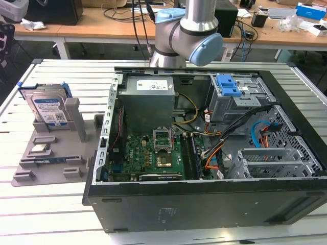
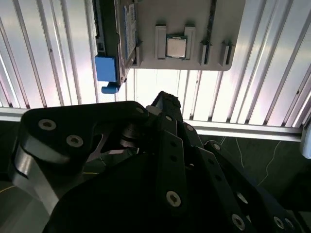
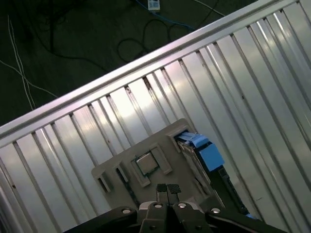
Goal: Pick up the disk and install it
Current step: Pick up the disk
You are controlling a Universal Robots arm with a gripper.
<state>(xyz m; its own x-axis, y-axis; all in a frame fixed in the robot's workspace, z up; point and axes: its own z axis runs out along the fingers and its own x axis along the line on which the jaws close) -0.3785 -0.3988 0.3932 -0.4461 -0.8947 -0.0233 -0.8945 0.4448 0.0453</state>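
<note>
My pincer (image 3: 167, 188) is clenched: in the first wrist view both fingertips (image 3: 162, 188) are pressed together with nothing between them. It hangs over the grey tray (image 3: 160, 145), apart from it, and in that view its tips overlap the tray's surface close to the chip (image 3: 146, 164). The disk (image 1: 48, 109) is not in my grasp. It stands upright on its edge in a slot at the tray's far end in the exterior view, label facing that camera, blue bracket (image 1: 23, 93) round its frame. In both wrist views the disk is edge-on just beside the chip's pocket, a bracket tab poking past the tray. The tray sits on the slatted table (image 1: 61, 71) at the exterior view's left, just beside the open computer case (image 1: 204, 204). The chip lies flat in its pocket, memory stick (image 1: 47, 160) on its long edge in a groove nearer the exterior camera. In the case are a green motherboard (image 1: 148, 153) and a grey drive cage (image 1: 240, 104) toward the exterior view's right, with a blue latch (image 1: 228, 86) on top. My arm (image 1: 186, 35) rises behind the case's far side. The disk is not yet in the case.
</note>
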